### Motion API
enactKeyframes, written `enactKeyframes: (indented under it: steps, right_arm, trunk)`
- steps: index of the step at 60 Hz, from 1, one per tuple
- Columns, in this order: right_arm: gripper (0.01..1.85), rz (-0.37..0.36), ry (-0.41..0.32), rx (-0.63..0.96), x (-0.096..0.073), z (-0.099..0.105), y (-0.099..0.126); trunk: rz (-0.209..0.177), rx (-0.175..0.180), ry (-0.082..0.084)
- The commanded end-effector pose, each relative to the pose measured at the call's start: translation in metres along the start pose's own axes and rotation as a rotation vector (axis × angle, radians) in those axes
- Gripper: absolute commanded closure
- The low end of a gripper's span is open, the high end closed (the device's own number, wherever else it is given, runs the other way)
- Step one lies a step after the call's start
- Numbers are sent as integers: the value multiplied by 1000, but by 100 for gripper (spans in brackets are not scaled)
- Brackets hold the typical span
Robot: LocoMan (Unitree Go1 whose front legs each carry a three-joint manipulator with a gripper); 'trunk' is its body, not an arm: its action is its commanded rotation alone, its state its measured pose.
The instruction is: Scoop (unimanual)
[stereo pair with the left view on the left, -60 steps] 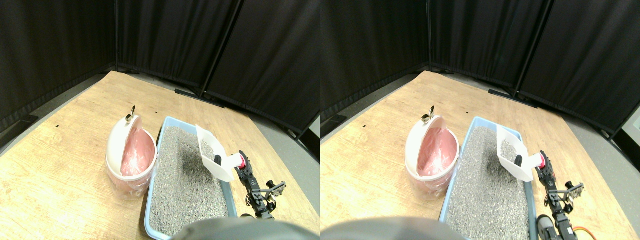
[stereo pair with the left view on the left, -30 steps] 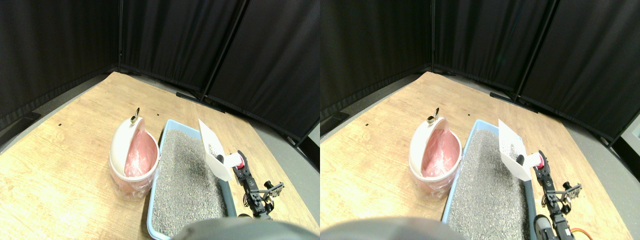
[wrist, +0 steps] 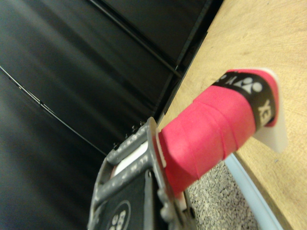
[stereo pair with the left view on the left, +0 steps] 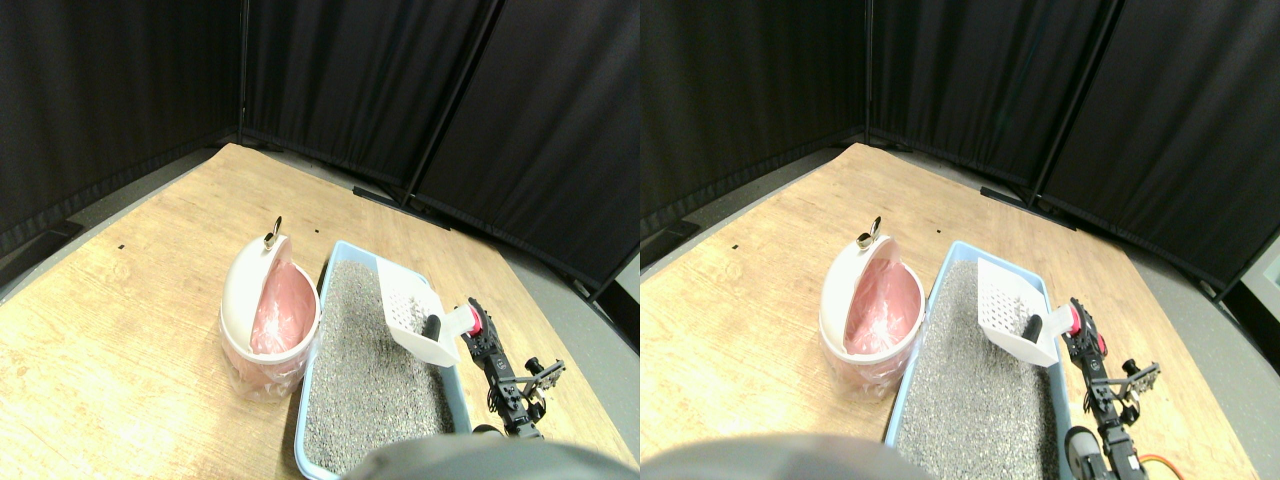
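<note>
Black-framed, the right manipulator (stereo pair with the left view on the left: 505, 380) rises from the lower right edge of the litter tray and slopes up and inward. Its gripper (stereo pair with the left view on the left: 480, 335) sits at the pink-wrapped handle (stereo pair with the left view on the left: 474, 321) of the white scoop (stereo pair with the left view on the left: 415, 312). In the wrist view the wrapped handle (wrist: 211, 129) sticks out from between the grey jaws; the jaws are closed on it.

Scoop position: above the right half of the tray, bowl pointing away from the arm, its perforated floor tilted toward the camera. Whether it touches the litter cannot be told.

Surroundings: the light blue litter tray (stereo pair with the left view on the left: 318, 287) is rectangular and filled with coarse grey granular litter (stereo pair with the left view on the left: 365, 370). Just beside its left wall stands a round white bin (stereo pair with the left view on the left: 243, 290) with a pink plastic liner (stereo pair with the left view on the left: 272, 310) and a domed lid tipped open. Both rest on a pale wood-grain table top. Black pleated curtains (stereo pair with the left view on the left: 330, 80) close off the far side.
</note>
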Motion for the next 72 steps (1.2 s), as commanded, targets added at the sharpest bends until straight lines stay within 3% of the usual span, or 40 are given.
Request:
enactKeyframes:
  steps: [1,15,32,38,72]
  right_arm:
    - [180,71,-38,-14,2,12,14]
    - [180,135,-11,-187,12,18,32]
    - [180,183,81,-318,23,21,60]
    - [180,269,116,-388,28,20,69]
    - [180,320,208,-501,50,14,104]
  trunk:
    - [16,-18,-16]
    - [51,-42,-20]
    - [83,-75,-25]
    - [97,-85,-26]
    - [167,-136,-35]
